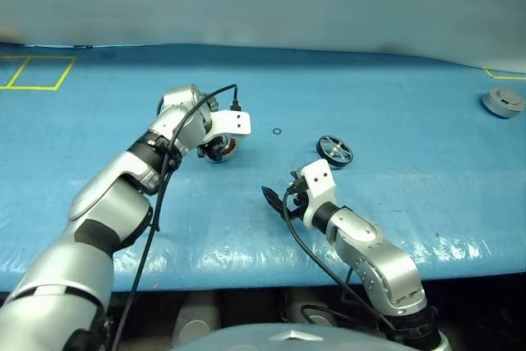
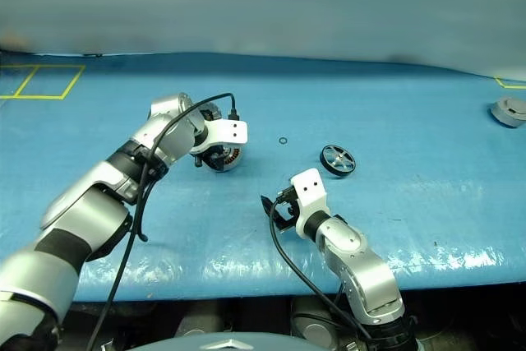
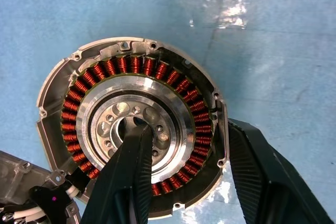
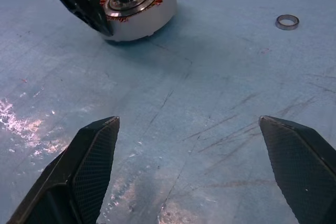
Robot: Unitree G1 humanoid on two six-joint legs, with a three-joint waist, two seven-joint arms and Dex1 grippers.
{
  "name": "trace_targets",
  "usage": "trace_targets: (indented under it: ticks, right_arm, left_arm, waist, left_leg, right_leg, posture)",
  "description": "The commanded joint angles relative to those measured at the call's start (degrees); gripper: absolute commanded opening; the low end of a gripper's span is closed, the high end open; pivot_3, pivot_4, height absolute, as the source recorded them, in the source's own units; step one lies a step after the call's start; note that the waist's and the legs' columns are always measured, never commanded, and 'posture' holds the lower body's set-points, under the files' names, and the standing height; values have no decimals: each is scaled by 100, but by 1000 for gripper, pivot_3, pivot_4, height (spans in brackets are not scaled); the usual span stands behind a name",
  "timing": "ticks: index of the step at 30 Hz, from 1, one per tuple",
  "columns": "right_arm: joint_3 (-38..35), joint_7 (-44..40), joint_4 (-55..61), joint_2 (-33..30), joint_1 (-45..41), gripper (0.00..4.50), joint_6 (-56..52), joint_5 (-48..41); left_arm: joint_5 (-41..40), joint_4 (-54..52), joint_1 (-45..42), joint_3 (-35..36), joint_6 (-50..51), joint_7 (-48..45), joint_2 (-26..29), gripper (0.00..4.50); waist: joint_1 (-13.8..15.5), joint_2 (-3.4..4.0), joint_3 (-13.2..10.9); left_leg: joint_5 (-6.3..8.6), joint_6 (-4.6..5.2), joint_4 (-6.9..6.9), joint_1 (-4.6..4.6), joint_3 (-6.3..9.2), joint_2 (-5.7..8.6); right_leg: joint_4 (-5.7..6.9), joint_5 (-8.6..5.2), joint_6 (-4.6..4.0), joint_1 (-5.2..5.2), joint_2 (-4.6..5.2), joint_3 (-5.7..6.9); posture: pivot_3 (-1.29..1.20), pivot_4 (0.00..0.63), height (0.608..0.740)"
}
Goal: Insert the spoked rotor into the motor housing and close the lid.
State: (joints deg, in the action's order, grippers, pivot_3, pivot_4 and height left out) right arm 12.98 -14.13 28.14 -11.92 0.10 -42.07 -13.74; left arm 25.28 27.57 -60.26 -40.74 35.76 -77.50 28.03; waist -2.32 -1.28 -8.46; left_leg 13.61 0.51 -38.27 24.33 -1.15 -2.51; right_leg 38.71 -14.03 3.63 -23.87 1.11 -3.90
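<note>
The motor housing (image 3: 131, 51), a grey puck with copper windings and a silver centre, sits on the blue table left of centre (image 1: 222, 150). My left gripper (image 3: 186, 129) points down onto it and is shut on its wall. One finger (image 3: 134, 156) is in the centre hole and the other is outside the rim. A grey edge of the lid (image 3: 13, 174) shows beside the housing, mostly cut off. The spoked rotor (image 1: 334, 150), black-rimmed with silver spokes, lies apart to the right. My right gripper (image 4: 194, 166) hovers open over bare table between them, nearer the front edge.
A small metal ring (image 1: 277, 131) lies on the table between housing and rotor. Another grey puck (image 1: 502, 102) sits at the far right. Yellow tape lines (image 1: 37, 71) mark the far left. The table's front edge (image 1: 246, 273) runs close below my right arm.
</note>
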Motion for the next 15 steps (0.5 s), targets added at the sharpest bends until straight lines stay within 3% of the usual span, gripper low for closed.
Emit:
trace_targets:
  ticks: [1,8,15]
  right_arm:
    - [-50,17,208,49,-46,4500,108,-4]
    - [-57,-2,213,42,-8,4500,98,-20]
    - [-88,4,223,18,22,4500,85,-28]
  left_arm:
    - [1,-1356,609,-211,128,-584,427,1791]
    - [-27,-3238,1554,-102,-63,-654,1014,1791]
    - [-61,-3851,1904,-77,-680,-722,1322,1791]
  waist:
    - [-4,4,2]
    - [25,5,4]
    - [32,6,4]
  left_leg:
    - [0,0,4,-3,-1,-1]
    - [0,0,8,-44,-5,-1]
    - [-2,-3,3,-56,-10,-1]
  right_leg:
    - [0,-2,-3,0,0,-2]
    - [3,-9,-11,35,1,-4]
    - [5,-27,-23,45,1,-7]
  posture:
    - [0,150,740]
    - [0,150,740]
    - [0,150,740]
